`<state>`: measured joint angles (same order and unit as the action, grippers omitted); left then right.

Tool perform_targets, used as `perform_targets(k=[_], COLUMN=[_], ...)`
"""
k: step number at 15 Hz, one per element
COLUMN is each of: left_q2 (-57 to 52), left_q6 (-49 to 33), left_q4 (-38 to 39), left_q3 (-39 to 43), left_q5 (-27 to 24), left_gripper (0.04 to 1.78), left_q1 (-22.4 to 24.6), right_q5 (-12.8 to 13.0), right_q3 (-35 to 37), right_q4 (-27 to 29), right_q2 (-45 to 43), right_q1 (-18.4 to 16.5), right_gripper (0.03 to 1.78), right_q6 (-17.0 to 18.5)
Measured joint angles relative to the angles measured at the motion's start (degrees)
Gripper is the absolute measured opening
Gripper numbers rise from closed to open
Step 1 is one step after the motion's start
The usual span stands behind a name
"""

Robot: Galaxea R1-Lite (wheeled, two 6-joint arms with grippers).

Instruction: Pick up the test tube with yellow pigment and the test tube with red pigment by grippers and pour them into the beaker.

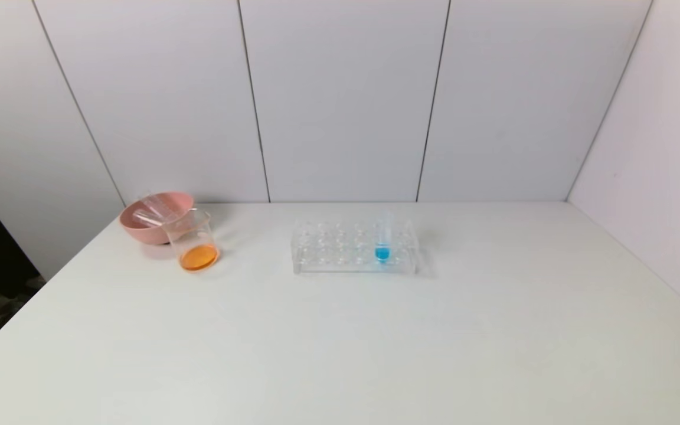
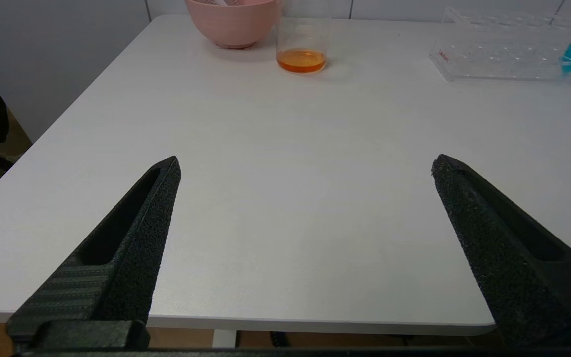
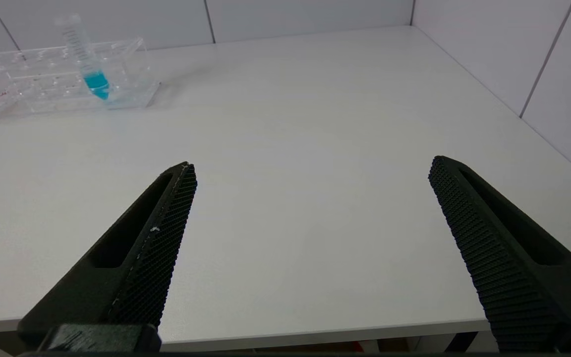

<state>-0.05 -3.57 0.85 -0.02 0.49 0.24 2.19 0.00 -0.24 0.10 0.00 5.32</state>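
The clear beaker [image 1: 193, 243] stands at the back left of the white table with orange liquid in its bottom; it also shows in the left wrist view [image 2: 301, 47]. No tube with yellow or red liquid shows in the rack. Two clear tubes [image 1: 154, 211] lie in the pink bowl; I cannot tell their tint. Neither arm shows in the head view. My left gripper [image 2: 305, 166] is open and empty over the table's near left edge. My right gripper [image 3: 312, 168] is open and empty over the near right edge.
The pink bowl [image 1: 139, 227] stands just behind the beaker, also in the left wrist view [image 2: 233, 25]. The clear tube rack [image 1: 322, 251] sits mid-table at the back, holding one tube with blue liquid [image 1: 382, 239], also in the right wrist view [image 3: 89, 59]. Walls close the back and right.
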Motion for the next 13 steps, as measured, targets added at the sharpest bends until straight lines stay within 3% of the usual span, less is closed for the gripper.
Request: perform_targets(k=[13], left_q2=[0.0], left_q6=[0.0], left_q4=[0.0], left_q3=[0.0], left_q5=[0.0], left_gripper=[1.76], left_q1=[0.0], right_q5=[0.0], right_q3=[0.0], right_q4=[0.0], right_q2=[0.0], right_q1=[0.0], right_gripper=[1.71], right_q6=[-0.1])
